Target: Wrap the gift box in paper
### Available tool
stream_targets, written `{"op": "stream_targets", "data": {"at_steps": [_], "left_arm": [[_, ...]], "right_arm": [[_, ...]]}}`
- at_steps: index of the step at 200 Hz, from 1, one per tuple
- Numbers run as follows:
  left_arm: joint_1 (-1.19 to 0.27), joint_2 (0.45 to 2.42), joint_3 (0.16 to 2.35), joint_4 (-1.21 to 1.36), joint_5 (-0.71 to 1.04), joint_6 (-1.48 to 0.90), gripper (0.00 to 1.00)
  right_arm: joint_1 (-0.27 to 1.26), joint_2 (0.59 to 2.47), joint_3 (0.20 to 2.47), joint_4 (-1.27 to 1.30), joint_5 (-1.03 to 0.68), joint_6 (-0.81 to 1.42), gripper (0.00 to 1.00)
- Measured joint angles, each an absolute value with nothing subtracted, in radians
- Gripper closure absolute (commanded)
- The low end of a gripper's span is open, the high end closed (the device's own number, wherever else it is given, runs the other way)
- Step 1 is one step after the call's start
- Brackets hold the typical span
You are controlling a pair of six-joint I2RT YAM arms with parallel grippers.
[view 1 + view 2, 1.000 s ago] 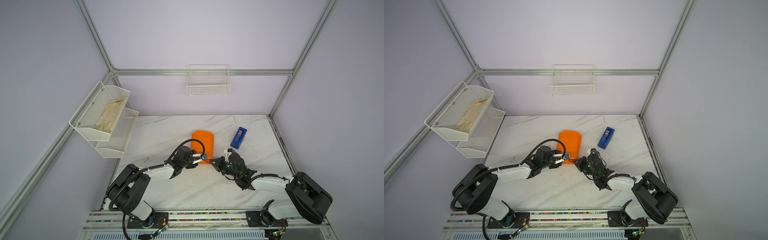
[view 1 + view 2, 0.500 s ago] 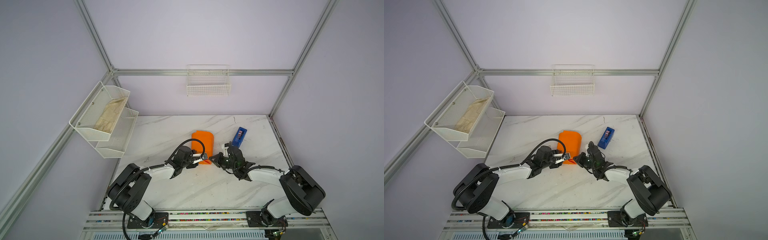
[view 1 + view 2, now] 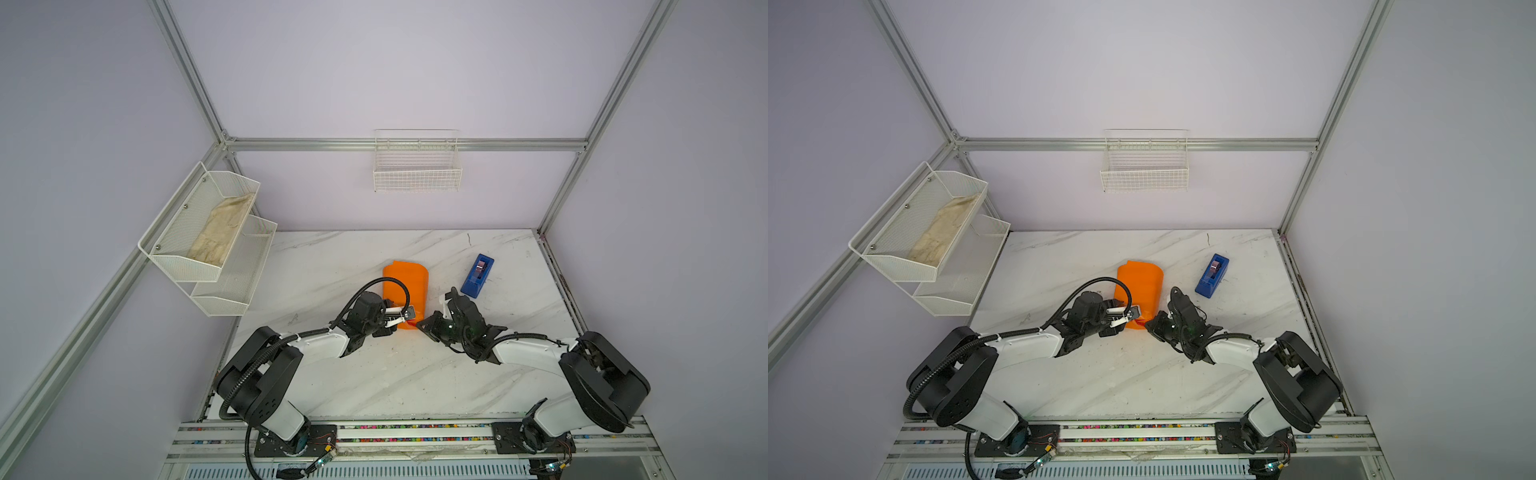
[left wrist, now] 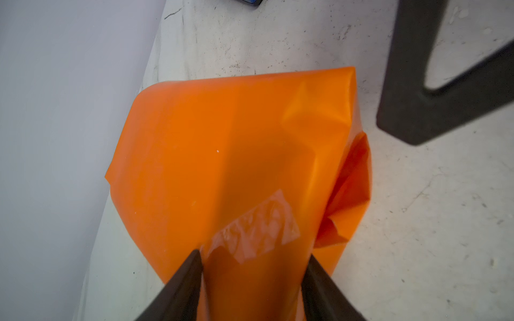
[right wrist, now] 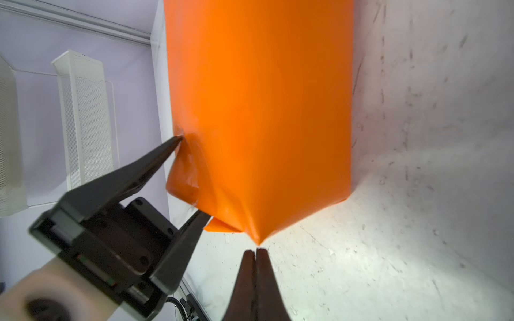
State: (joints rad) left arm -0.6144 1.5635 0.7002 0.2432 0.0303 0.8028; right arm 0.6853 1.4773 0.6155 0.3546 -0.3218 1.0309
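The orange paper (image 3: 405, 286) (image 3: 1140, 286) lies folded into a long parcel in the middle of the table. The gift box is hidden inside it. A strip of clear tape (image 4: 258, 225) holds the top seam. My left gripper (image 3: 408, 316) (image 4: 254, 254) is closed across the parcel's near end, one finger (image 5: 167, 151) against each side. My right gripper (image 3: 419, 324) (image 5: 256, 251) is shut and empty. Its tips sit right at the pointed paper corner (image 5: 257, 241) on the near right.
A blue tape dispenser (image 3: 477, 275) (image 3: 1212, 275) stands behind and to the right of the parcel, just behind the right wrist. A white wire basket (image 3: 417, 166) hangs on the back wall. A mesh rack (image 3: 199, 266) at the left holds a beige cloth (image 3: 220, 232).
The right arm's wrist swung back toward the dispenser. Its shut tips stayed by the parcel's near right corner. The left gripper and parcel have not moved.
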Motion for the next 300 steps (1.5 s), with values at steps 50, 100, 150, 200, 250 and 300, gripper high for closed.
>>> {"op": "stream_targets", "data": {"at_steps": [50, 100, 150, 200, 250, 300], "left_arm": [[-0.614, 1.563, 0.700, 0.243, 0.030, 0.803, 0.45], [-0.614, 1.563, 0.700, 0.243, 0.031, 0.803, 0.44], [-0.614, 1.563, 0.700, 0.236, 0.050, 0.804, 0.36], [-0.614, 1.563, 0.700, 0.233, 0.051, 0.804, 0.36], [-0.616, 1.578, 0.700, 0.264, 0.027, 0.801, 0.36], [-0.625, 1.587, 0.700, 0.282, -0.002, 0.796, 0.39]], "right_arm": [[0.736, 1.579, 0.613, 0.394, -0.360, 1.050, 1.00], [0.756, 1.721, 0.616, 0.524, -0.350, 1.085, 1.00], [0.752, 1.719, 0.640, 0.589, -0.287, 1.106, 1.00], [0.751, 1.693, 0.648, 0.616, -0.277, 1.119, 1.00], [0.751, 1.693, 0.648, 0.618, -0.278, 1.131, 1.00], [0.751, 1.692, 0.648, 0.618, -0.281, 1.139, 1.00]]}}
